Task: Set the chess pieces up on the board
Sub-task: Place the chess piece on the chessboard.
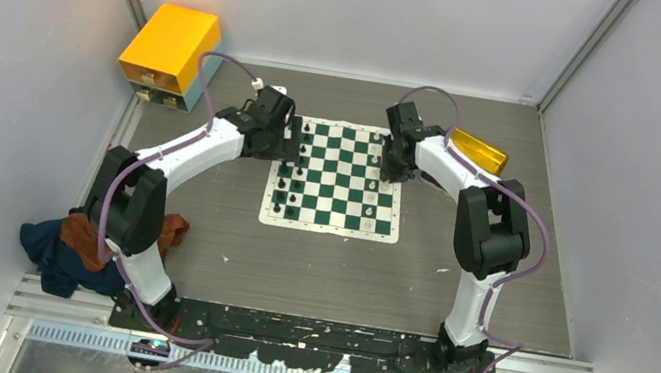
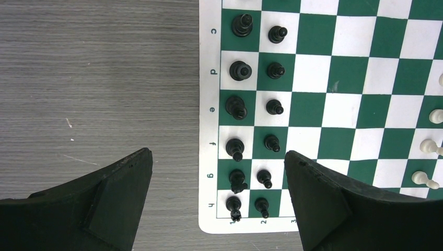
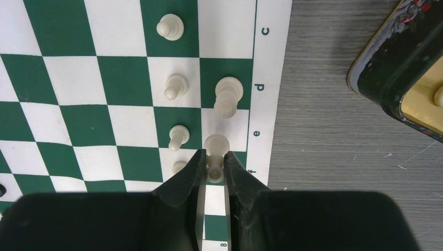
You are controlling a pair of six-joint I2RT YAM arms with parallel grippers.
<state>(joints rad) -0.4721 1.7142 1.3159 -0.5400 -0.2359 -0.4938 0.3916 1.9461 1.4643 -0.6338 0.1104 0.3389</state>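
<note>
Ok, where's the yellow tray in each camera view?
Top external: yellow tray off the far right corner of the board.
Left wrist: not in it.
Right wrist: tray at the upper right edge, partly cut off.
Shared landmark: the board's cream border.

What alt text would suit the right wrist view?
The right gripper pinches a cream-white chess piece at the board's edge row. White pawns and one taller white piece stand beside it; a dark-rimmed tin lies at right.

I see a smooth, matt board (image 2: 308,73) lying on a grey, wood-grained table (image 2: 104,78) with fine scratches. The black chessmen (image 2: 241,70) look like glossy plastic, the cream chessmen (image 3: 228,97) slightly translucent; the left gripper (image 2: 218,152) has matt black plastic fingers (image 2: 104,209).
</note>
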